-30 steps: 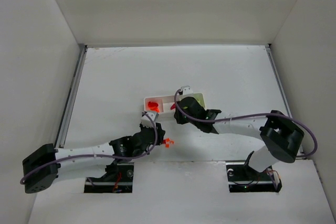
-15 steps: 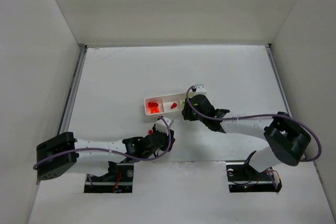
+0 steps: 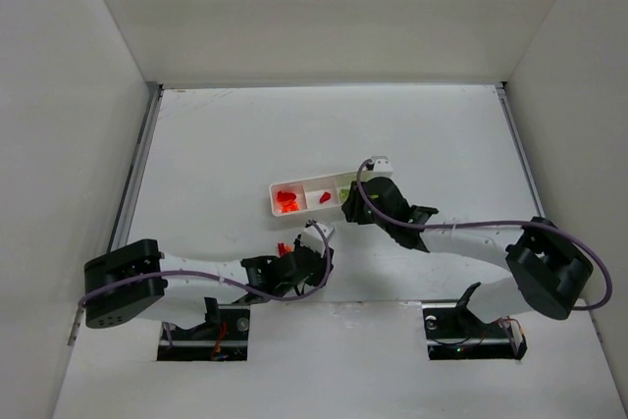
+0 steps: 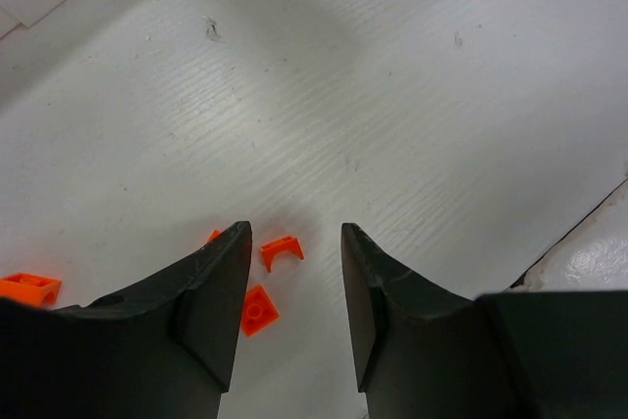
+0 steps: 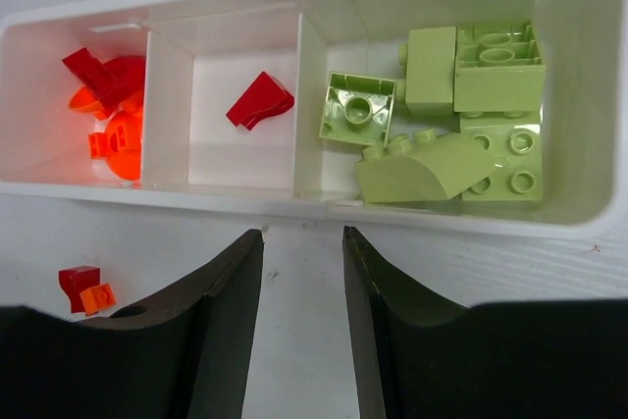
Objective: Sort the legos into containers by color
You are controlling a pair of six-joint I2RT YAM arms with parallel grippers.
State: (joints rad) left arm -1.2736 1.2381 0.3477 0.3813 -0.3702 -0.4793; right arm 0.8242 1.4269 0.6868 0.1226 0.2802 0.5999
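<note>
The left gripper (image 4: 294, 238), half-open and empty, straddles orange legos (image 4: 281, 251) at lower centre (ready to pinch); the right gripper (image 5: 302, 238), open and empty, faces the tray (image 5: 245, 198).

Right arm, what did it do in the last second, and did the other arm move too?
The right gripper opened and backed off the long white plastic tray toward its base. A small red lego piece now lies in the middle compartment, seemingly just dropped. The left gripper, jaws open, shifted right, over small orange lego pieces on the table. The tray stayed put.

Overhead, wrist close-ups; common tray (image 5: 226, 195)
</note>
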